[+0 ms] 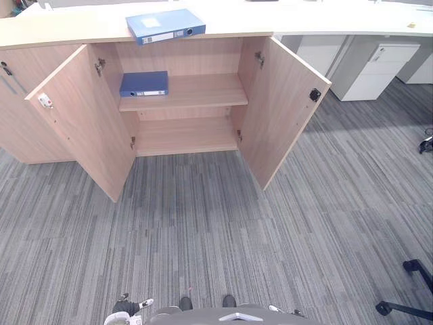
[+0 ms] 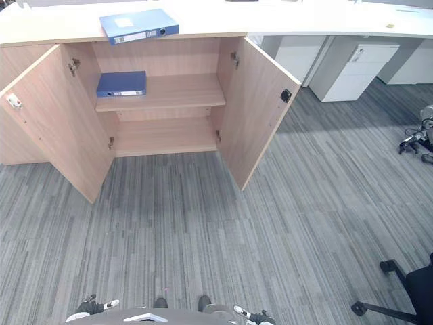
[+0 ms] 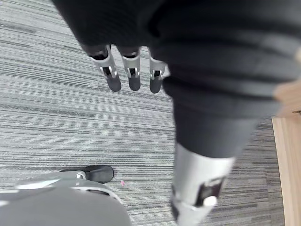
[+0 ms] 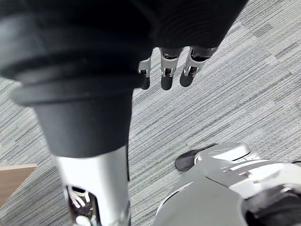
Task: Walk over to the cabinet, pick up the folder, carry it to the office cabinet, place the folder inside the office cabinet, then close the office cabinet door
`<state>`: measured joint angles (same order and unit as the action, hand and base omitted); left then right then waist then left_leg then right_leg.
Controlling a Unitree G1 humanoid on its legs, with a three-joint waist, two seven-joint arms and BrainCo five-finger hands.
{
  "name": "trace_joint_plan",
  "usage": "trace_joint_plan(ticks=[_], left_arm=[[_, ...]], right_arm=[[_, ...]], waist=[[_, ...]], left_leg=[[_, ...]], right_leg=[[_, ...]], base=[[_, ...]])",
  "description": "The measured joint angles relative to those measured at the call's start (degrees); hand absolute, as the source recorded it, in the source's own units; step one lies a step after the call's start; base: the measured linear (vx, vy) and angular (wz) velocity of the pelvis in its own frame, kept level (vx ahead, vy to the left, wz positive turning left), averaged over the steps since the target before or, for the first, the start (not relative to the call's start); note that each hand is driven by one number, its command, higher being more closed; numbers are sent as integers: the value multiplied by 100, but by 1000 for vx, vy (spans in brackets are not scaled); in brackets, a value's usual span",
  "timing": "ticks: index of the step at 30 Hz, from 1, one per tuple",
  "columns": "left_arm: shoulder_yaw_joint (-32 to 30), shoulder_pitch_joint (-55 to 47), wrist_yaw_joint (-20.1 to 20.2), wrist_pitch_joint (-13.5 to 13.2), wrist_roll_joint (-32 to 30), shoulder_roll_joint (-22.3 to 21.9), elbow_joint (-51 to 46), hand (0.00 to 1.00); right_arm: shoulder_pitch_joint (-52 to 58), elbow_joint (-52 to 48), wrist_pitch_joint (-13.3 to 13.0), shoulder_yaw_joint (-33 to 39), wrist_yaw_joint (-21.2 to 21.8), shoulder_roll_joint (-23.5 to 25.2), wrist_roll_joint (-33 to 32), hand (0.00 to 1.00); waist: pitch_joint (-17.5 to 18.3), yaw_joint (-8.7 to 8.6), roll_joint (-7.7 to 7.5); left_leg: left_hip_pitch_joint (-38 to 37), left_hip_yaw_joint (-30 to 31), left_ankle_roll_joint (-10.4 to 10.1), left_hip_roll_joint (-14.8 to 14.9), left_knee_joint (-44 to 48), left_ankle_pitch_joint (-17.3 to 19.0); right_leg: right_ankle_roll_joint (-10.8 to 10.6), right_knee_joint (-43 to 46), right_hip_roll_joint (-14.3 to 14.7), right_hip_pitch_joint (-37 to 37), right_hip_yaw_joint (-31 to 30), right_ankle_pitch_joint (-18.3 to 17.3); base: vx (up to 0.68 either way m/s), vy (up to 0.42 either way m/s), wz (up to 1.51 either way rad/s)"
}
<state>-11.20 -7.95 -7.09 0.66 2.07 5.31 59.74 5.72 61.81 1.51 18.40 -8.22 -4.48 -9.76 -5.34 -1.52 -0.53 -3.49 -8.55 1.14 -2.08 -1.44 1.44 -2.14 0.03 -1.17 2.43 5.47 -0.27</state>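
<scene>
A blue folder [image 1: 166, 26] lies flat on the light wooden cabinet top [image 1: 67, 27]. Below it the office cabinet stands with its left door [image 1: 81, 122] and right door [image 1: 281, 108] swung wide open. A second blue folder [image 1: 144, 84] lies on the left of the upper shelf [image 1: 203, 91]; the lower shelf is bare. Both folders are a few steps away across the carpet. My left hand [image 3: 134, 77] hangs low at my side, fingers straight, holding nothing. My right hand [image 4: 168, 77] hangs the same way on the other side, also holding nothing.
White drawer units [image 1: 375, 68] stand under the counter to the right of the cabinet. A black chair base [image 1: 406, 298] sits on the carpet at the lower right, and another dark object [image 1: 426, 143] at the right edge. Grey striped carpet lies between me and the cabinet.
</scene>
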Motion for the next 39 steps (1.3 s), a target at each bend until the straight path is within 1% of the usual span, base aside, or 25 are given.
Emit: trace_joint_plan(ticks=[4,10,12,22,27,31,35,37,38,39], left_arm=[[-7,26,2,-4,7,-22,0,0],[-6,61,5,-54,4,-62,1,0],[-6,62,-2,-63,4,-68,2,0],[9,69,-15,-71,-5,-66,1,0],[29,112,-12,-71,-14,-35,2,0],[74,158,-4,-71,-71,-3,2,0],[227,176,1,-72,-115,51,-7,0],[236,184,2,-72,-115,52,-12,0],[240,204,2,-73,-115,54,-19,0],[263,234,6,-74,-117,85,-20,0]], right_arm=[[-130,7,0,107,3,58,24,0],[-362,12,-1,144,3,103,116,0],[-435,11,-2,143,2,164,117,0],[-514,16,0,83,0,236,143,0],[-591,35,13,78,0,265,345,0],[-616,34,23,73,1,290,348,0],[-630,23,25,-16,3,288,350,0],[-648,17,29,-21,4,288,351,0],[-686,5,37,-21,7,287,357,0],[-718,-20,37,-18,10,298,356,0]], waist=[[-71,2,0],[-100,5,-16],[-135,3,-23],[-167,9,-33],[-253,12,-71],[-298,64,-98],[-321,80,-114],[-332,84,-111],[-375,100,-112],[-437,84,-130]], left_leg=[[-185,-5,-39,-7,-158,-25],[-195,-9,-68,-11,-208,-47],[-278,-9,-117,-15,-299,-92],[-273,0,-85,-18,-340,-112],[-265,-21,-85,-18,-343,-109],[-258,-166,-98,-8,-343,-68],[-253,-316,-56,-2,-340,2],[-230,-408,-38,3,-308,63],[-212,-481,-40,5,-305,131],[-178,-513,22,-3,-208,208]], right_leg=[[-26,-135,10,173,12,15],[-40,-165,10,179,26,16],[-46,-179,10,231,39,16],[-27,-279,11,280,107,45],[-22,-348,18,300,100,69],[-19,-423,35,282,-28,109],[-24,-437,47,231,-180,111],[-56,-325,48,123,-259,51],[-75,-47,46,-53,-334,-96],[-107,407,13,-265,-351,-336]], base=[[23,-1,0],[0,0,0],[-34,-21,2],[-34,-17,2],[0,0,0],[-17,-17,-14],[-9,-12,-21],[6,0,-26],[44,27,-24],[53,32,-19]])
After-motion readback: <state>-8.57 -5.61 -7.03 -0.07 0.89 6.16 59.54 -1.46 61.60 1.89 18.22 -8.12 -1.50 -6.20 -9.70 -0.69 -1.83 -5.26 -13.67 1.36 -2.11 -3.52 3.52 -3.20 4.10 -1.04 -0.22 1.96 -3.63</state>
